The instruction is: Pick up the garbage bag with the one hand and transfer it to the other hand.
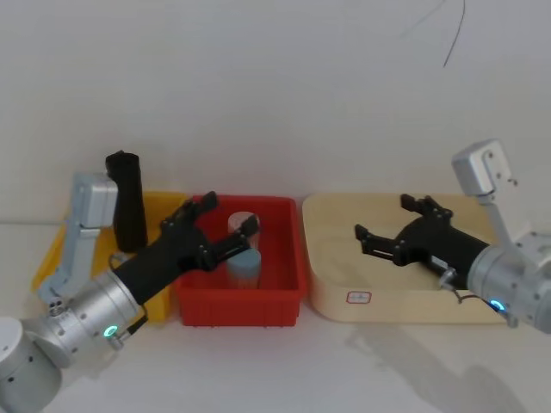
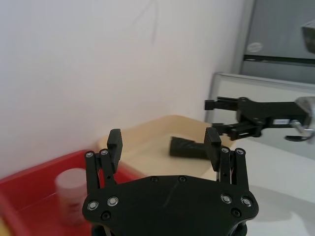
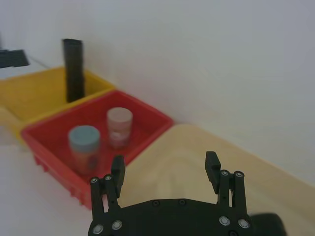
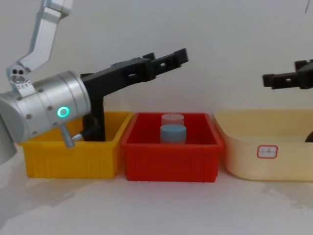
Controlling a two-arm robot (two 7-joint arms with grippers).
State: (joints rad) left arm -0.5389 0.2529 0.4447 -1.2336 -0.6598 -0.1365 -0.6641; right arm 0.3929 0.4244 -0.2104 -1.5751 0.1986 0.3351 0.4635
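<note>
Yellow bin (image 4: 73,156) at far left. The garbage bag (image 1: 127,200) stands upright at its back, behind and to the left of the left gripper (image 1: 228,213) and clear of it; any label on it is too blurred to read. The left gripper hangs above the red bin (image 1: 241,305), fingers spread, nothing between them. Below it sit a pale cup (image 1: 243,222) and a blue cup (image 1: 244,268). The right gripper (image 1: 382,216) hovers over the beige tray (image 1: 387,301), fingers apart, empty. A second dark roll (image 2: 189,147) lies on its side in the tray, seemingly beneath that gripper.
</note>
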